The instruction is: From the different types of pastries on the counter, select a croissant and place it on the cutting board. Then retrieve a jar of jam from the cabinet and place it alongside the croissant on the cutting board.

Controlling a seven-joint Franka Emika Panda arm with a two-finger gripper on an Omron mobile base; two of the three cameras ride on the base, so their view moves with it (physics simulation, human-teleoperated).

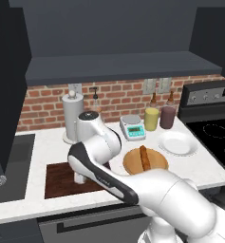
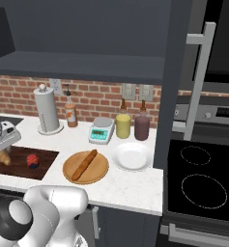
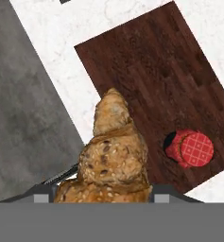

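Seemingly gripper [image 3: 104, 196] pinches croissant [image 3: 114, 156] above cutting board [image 3: 156, 85] edge — 1 jar of jam [image 3: 191, 149] nearby.

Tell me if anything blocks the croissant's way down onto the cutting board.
Nothing visible does. The hand holds the croissant over the board's near edge; the cutting board below is bare there. The jar of jam already sits on it, off to one side.

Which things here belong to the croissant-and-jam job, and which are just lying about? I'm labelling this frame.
Job:
croissant, held in the gripper
cutting board
jar of jam, already on the board
counter

Lying about:
bread stick on the round wooden plate
white plate
scale
paper towel roll
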